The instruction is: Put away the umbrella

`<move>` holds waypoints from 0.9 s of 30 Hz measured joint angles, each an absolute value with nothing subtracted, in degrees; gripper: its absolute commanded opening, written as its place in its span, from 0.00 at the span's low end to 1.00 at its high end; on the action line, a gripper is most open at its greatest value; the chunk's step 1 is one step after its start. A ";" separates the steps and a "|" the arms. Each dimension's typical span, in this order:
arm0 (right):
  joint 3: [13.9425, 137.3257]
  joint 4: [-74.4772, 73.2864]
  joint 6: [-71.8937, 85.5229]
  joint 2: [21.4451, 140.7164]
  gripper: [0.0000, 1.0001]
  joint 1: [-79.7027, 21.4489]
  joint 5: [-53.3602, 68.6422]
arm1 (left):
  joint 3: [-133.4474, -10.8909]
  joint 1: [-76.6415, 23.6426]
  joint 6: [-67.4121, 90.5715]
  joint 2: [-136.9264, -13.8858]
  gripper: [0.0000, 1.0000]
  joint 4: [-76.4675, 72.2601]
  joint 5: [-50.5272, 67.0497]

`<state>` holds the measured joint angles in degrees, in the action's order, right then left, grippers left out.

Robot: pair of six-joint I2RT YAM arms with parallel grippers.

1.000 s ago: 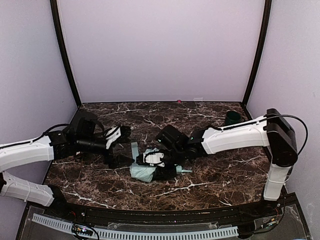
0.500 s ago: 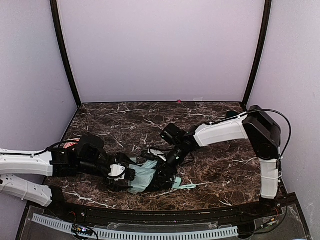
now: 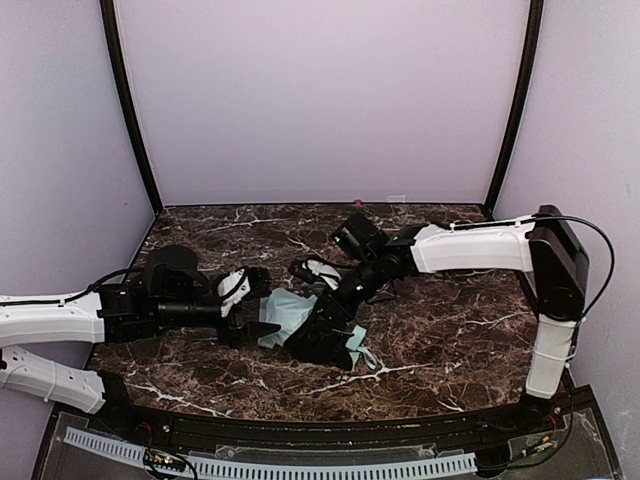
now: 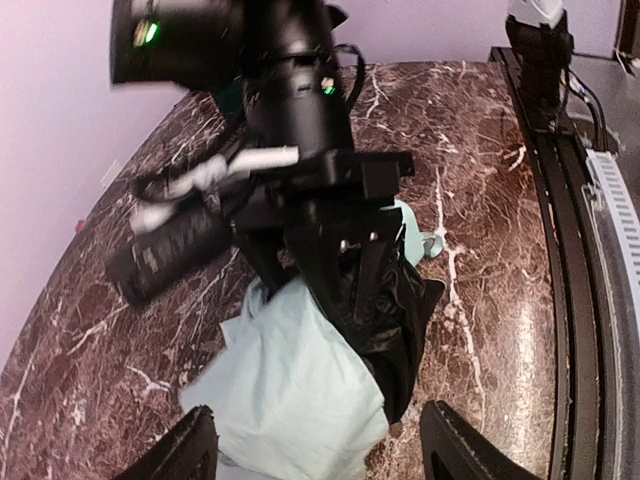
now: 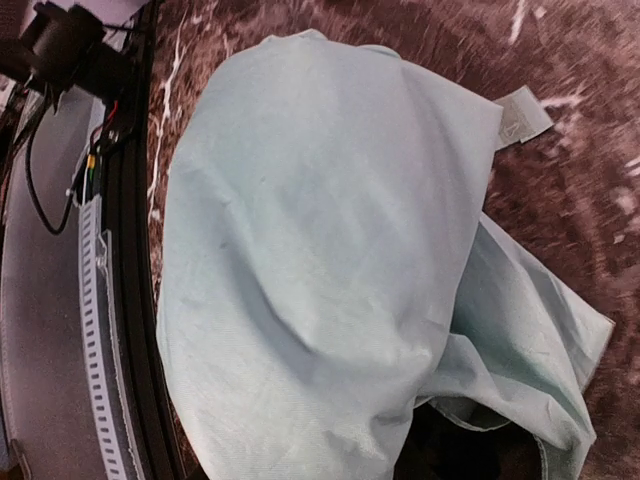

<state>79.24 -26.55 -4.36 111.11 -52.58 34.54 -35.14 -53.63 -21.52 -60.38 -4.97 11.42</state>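
fabric is most of what there is to grab. the umbrella (image 3: 290, 315) sits collapsed near the middle of the table (image 3: 460, 330), between the two arms. it is a loose bundle of pale mint cloth with black lining spilling out beside it. the right gripper (image 3: 322, 292) reaches onto it from above. in the left wrist view its fingers look closed on the dark gathered part, with the cloth sagging beneath. the left gripper (image 4: 322, 450) faces the mint side with its fingers spread wide on either side of the cloth, not touching it. the right wrist view is filled with mint fabric and shows no fingers.

judging by the slack folds, the umbrella is light, soft and a little slick. a pinch on cloth alone would likely pull one fold out and let the rest droop. the shaft and handle are hidden in the bundle, so i cannot tell where they lie. a mint strap (image 4: 430, 243) shows at the far edge. the better hold is probably around the whole gathered bundle, pressing the cloth against the ribs inside, not on one loose flap.
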 measured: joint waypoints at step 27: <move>98.15 -43.64 -22.02 95.81 0.00 -48.42 30.09 | -31.44 -46.09 -13.47 -56.80 0.85 -7.09 22.74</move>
<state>98.15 -43.64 -22.02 95.81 -48.42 30.09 -31.44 -46.09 -13.47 -56.80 -7.09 22.74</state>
